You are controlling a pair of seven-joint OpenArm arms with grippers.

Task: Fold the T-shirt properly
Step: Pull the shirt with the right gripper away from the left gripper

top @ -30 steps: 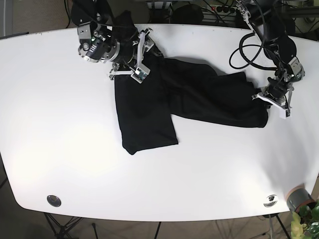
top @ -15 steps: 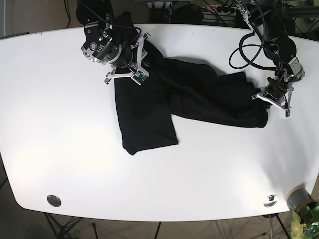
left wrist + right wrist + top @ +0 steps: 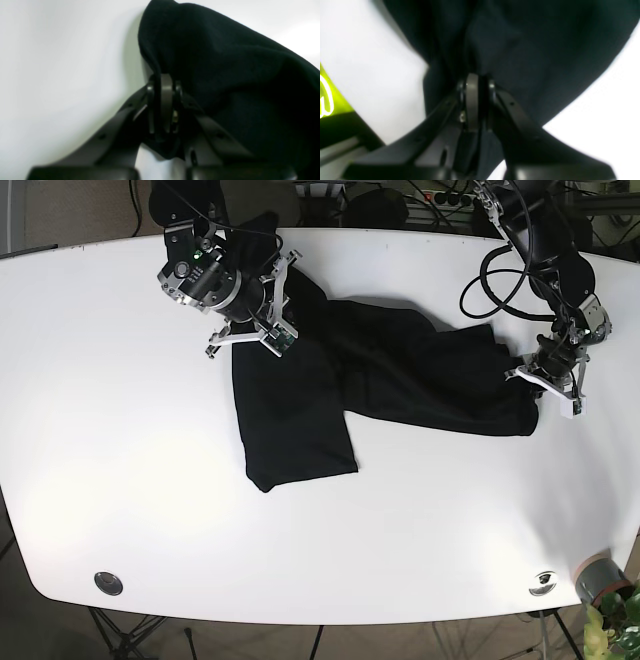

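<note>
White table point(image 3: 120, 430); both grippers' fingers clamp black T-shirt point(image 3: 330, 395) edges; plant point(image 3: 615, 625) at corner.

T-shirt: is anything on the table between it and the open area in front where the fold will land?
Nothing visible does. The T-shirt is pinched by both the left gripper and the right gripper, and the table in front of it is bare white surface.

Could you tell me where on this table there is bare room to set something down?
The widest free patch on the table is its near-left part, bordered by the T-shirt and the front edge. The near-right part below the shirt's long fold is also bare. It is crowded along the far edge, where the right gripper and left gripper each clamp the cloth.
</note>
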